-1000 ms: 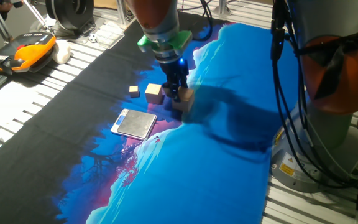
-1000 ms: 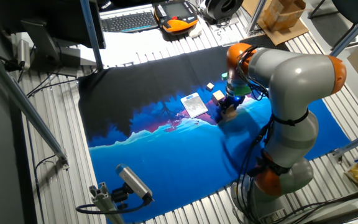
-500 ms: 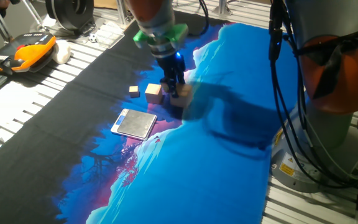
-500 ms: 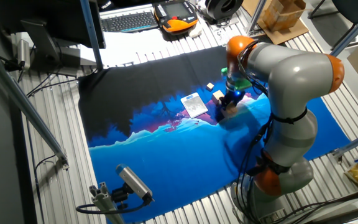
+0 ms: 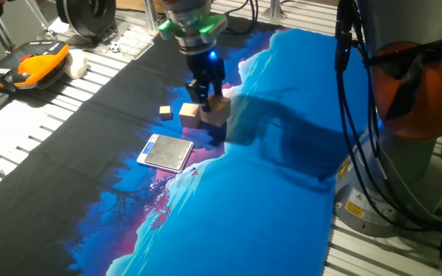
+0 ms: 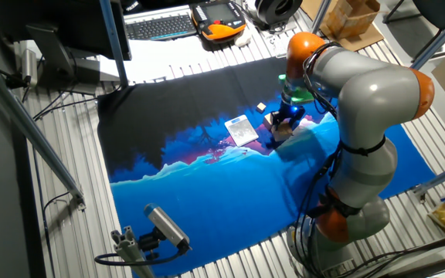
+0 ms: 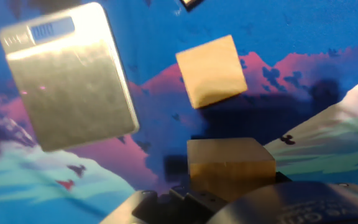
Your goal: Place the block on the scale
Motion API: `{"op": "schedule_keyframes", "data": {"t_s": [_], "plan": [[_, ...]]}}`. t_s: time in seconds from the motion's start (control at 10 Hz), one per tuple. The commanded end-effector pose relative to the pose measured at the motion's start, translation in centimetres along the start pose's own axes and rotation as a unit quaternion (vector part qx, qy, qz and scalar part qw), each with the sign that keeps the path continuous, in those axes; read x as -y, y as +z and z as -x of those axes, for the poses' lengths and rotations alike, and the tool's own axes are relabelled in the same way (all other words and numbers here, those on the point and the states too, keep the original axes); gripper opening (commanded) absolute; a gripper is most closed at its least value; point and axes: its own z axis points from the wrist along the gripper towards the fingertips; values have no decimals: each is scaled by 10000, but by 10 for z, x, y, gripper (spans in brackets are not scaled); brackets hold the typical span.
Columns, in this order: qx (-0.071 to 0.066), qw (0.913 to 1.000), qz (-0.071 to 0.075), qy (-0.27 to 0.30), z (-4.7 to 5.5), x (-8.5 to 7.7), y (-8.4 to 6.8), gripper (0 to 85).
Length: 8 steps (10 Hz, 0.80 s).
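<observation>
Above the mat (image 5: 282, 192), the block (image 5: 216, 110) hangs tilted.

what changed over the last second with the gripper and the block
The gripper, shut on the block, rose and carried it off the cloth toward the medium cube. The scale, medium cube and tiny cube stayed put.

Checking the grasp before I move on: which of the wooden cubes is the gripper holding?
The block, the largest cube, held in the gripper off the cloth. The medium cube and tiny cube sit free beside it.
</observation>
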Motion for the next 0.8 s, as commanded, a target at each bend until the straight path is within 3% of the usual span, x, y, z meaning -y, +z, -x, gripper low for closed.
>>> {"op": "schedule_keyframes", "data": {"t_s": [0.0,0.2,0.4,0.7], "plan": [[-19,10000,10,74,1,-1,-1,0],[18,9998,72,185,4,-3,-1,0],[45,9999,-2,125,4,-3,-1,0],[270,9981,-493,267,4,-3,-1,0]]}}
